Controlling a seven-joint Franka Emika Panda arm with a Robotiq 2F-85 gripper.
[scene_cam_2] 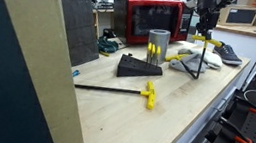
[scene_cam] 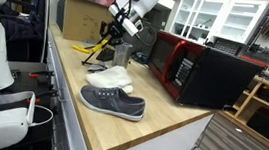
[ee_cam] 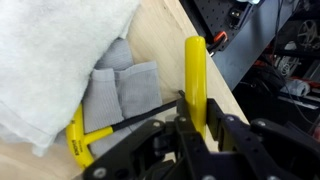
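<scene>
**A:** A workshop, with shelves and racks behind a long pale wooden surface (scene_cam: 171,114). Where is the gripper?

**B:** The gripper (ee_cam: 197,128) hangs over the far part of it. It is closed on the yellow plastic bar of a yellow-and-black T-handle tool (ee_cam: 195,70). In the wrist view the bar runs straight between the fingers, and a thin black steel rod to one side belongs to another yellow T-handle, lying on grey cloth.

**A:** Is the tool off the wood?

**B:** Mostly lifted. In both exterior views the rod slants down toward the surface, just beside a crumpled white cloth (ee_cam: 50,50). I cannot tell whether its tip touches.

**A:** How would it handle?

**B:** Stiff and fairly light, I'd judge, but long, so it would tend to swing about the grip. The smooth plastic may slip. The middle of the bar, close to where the rod joins, looks like the best hold.

**A:** And around it?

**B:** A folded grey cloth (ee_cam: 125,90) lies partly under the white one. A grey lace-up shoe with a white sole (scene_cam: 111,103) sits nearer the edge. There is also a grey metal cup (scene_cam_2: 157,45), a red-and-black microwave oven (scene_cam: 200,72), and a third yellow-handled tool lying flat (scene_cam_2: 149,93), well apart.
</scene>
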